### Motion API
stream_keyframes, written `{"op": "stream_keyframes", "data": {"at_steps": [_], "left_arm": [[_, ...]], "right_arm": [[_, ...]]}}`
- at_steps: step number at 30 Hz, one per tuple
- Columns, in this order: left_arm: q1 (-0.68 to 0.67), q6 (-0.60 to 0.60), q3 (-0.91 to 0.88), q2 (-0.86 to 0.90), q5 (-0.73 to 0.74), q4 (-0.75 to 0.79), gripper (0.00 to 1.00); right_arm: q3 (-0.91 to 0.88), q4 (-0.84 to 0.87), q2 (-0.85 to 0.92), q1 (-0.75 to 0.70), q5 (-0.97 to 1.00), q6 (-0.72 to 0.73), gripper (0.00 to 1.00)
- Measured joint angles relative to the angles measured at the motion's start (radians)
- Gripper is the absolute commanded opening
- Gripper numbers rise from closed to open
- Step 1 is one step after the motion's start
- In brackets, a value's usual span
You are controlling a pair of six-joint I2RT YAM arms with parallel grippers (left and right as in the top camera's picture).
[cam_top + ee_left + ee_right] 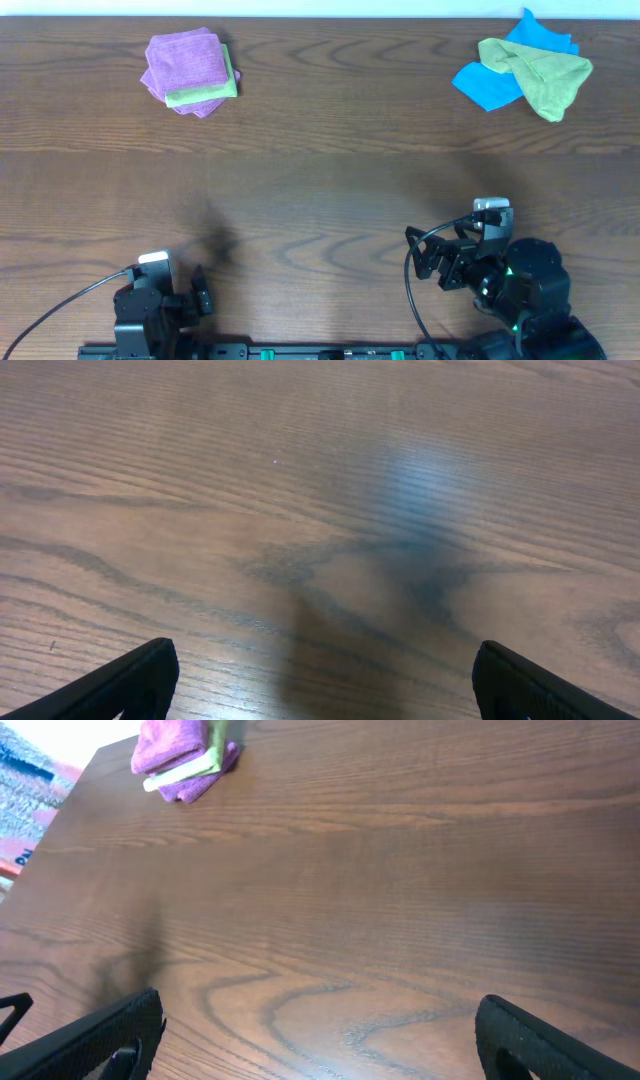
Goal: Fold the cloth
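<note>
A folded lilac-purple cloth lies on top of a small stack at the far left of the table. It also shows in the right wrist view. No white tag shows on it. My left gripper is open and empty at the near edge, over bare wood. My right gripper is open and empty at the near right, facing across the table. Both are far from the cloth.
Under the cloth lies a folded lime-green cloth, and beneath that another purple cloth. A loose blue cloth and a lime-green cloth lie heaped at the far right. The table's left edge shows in the right wrist view.
</note>
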Motion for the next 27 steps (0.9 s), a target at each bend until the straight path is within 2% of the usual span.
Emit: {"op": "stream_keyframes", "data": {"at_steps": [15,19,27], "left_arm": [[0.0,0.0,0.0,0.0,0.0,0.0,0.95],[0.0,0.0,0.0,0.0,0.0,-0.001,0.95],[0.0,0.0,0.0,-0.001,0.0,-0.001,0.95]], "right_arm": [[0.0,0.0,0.0,0.0,0.0,0.0,0.99],[0.0,-0.05,-0.003,-0.032,0.006,-0.001,0.99],[-0.13,-0.074,-0.183,-0.124,0.088,-0.172,0.99]]}}
